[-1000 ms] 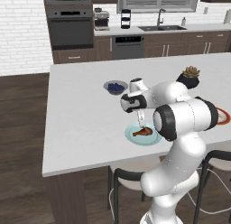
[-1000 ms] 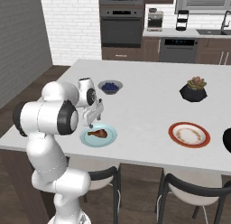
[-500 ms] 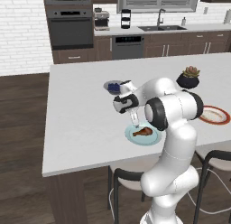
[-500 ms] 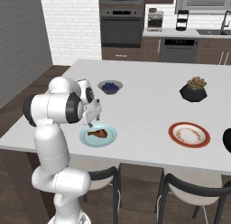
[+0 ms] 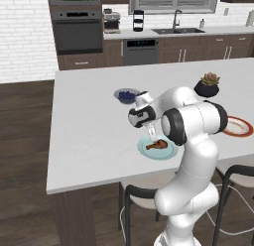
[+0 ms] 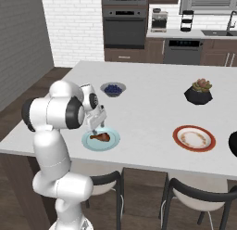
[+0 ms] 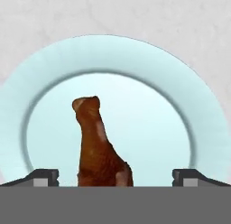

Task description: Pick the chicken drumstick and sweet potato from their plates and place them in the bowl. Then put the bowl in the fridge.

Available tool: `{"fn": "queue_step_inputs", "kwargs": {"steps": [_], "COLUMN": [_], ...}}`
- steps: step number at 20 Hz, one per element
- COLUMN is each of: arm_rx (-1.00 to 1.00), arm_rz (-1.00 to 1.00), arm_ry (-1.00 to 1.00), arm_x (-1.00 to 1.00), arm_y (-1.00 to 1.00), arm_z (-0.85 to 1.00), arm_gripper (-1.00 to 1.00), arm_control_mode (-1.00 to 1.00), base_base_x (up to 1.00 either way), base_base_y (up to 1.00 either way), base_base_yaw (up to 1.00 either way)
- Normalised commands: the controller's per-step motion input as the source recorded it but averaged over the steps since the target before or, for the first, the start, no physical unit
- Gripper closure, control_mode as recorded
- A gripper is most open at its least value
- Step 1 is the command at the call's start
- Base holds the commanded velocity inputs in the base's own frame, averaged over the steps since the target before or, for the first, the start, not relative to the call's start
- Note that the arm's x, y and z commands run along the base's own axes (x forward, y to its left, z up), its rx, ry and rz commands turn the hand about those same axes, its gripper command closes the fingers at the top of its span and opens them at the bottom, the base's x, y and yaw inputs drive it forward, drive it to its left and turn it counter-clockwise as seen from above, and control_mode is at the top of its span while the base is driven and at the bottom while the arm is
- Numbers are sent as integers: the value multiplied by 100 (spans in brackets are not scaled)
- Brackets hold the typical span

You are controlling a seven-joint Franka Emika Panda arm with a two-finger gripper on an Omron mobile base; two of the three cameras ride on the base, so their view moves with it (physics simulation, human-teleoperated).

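**Spread gripper poised over the drumstick**

One chicken drumstick (image 7: 97, 146) is seen lying on the light blue plate (image 7: 54, 65), between the widely spread fingertips of the gripper (image 7: 115, 178), untouched. Two plates are counted: the blue one and, well to its right, a red-rimmed plate (image 6: 194, 138). One bowl of blueberries (image 6: 113, 89) sits behind the blue plate.

White arm folded forward and down, pincer (image 7: 115, 175) pointed downward with fingers (image 7: 44, 175) spread wide.
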Motion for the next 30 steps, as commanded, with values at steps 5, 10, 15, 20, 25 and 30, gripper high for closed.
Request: {"fn": "queue_step_inputs", "kwargs": {"steps": [5, 10, 15, 20, 25, 30], "arm_rx": [0, 0, 0, 0, 0, 0], "arm_rz": [4, 3, 8, 11, 10, 8], "arm_ry": [0, 0, 0, 7, 6, -12], "arm_x": [0, -3, 14, -9, -39, -91], "arm_y": [-10, -2, -2, -18, -25, -26], "arm_z": [-17, -24, -11, -34, -46, -25], "arm_gripper": [-100, -100, -100, -100, -100, -100], "arm_control_mode": [-100, -100, -100, -100, -100, -100], "base_base_x": [0, 0, 0, 0, 0, 0], "base_base_y": [0, 0, 0, 0, 0, 0], "base_base_yaw": [0, 0, 0, 0, 0, 0]}}
